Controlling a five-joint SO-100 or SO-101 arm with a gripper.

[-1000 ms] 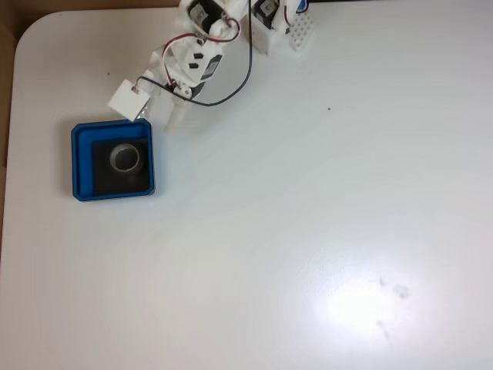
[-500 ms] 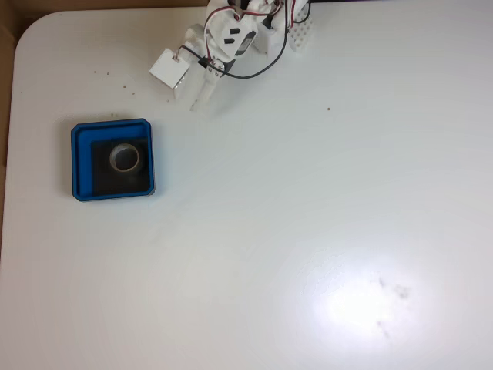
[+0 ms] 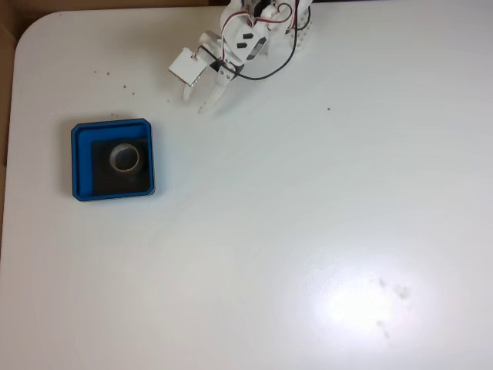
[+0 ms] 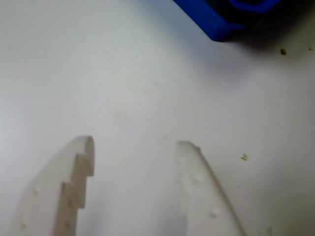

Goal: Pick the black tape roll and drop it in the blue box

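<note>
Well, in the fixed view the black tape roll [image 3: 124, 157] lay flat inside the blue box [image 3: 81, 162], on its black floor, near the left side of the white table [image 3: 308, 231]. The gripper [image 3: 196, 102] was well apart from the box, up near the top edge, over bare table. In the wrist view the gripper [image 4: 139, 143] had its two pale fingers [image 4: 74, 182] spread apart with nothing between them, and a corner of the blue box [image 4: 211, 22] stood at the top.
</note>
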